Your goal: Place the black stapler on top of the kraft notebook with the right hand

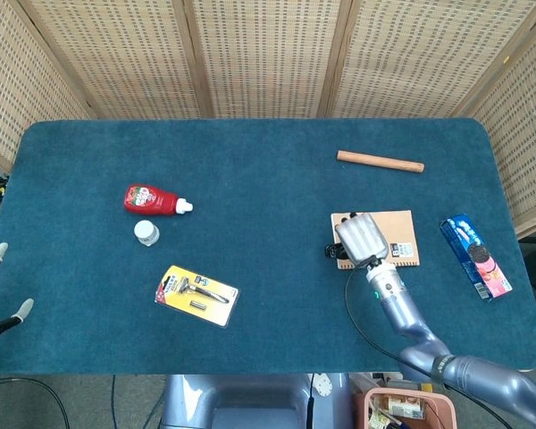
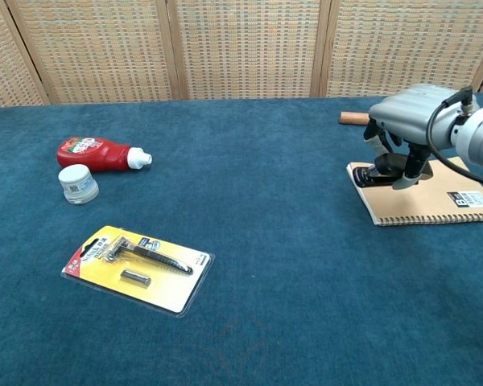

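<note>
One right hand (image 1: 358, 237) in the head view covers the kraft notebook's (image 1: 395, 231) left edge. Chest view: its fingers clamp the black stapler (image 2: 385, 170), rigid and dense, mid-body, low over the cover.

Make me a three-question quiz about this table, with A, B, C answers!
1. Where is the right hand?
A. over the kraft notebook
B. over the razor pack
C. off the table
2. What colour is the bottle lying on its side?
A. green
B. red
C. yellow
3. What is the black stapler doing?
A. lying alone
B. held by the right hand
C. inside a box

Answers: 1 A, the hand is above the notebook's left end. 2 B, its body is red. 3 B, fingers wrap it.
</note>
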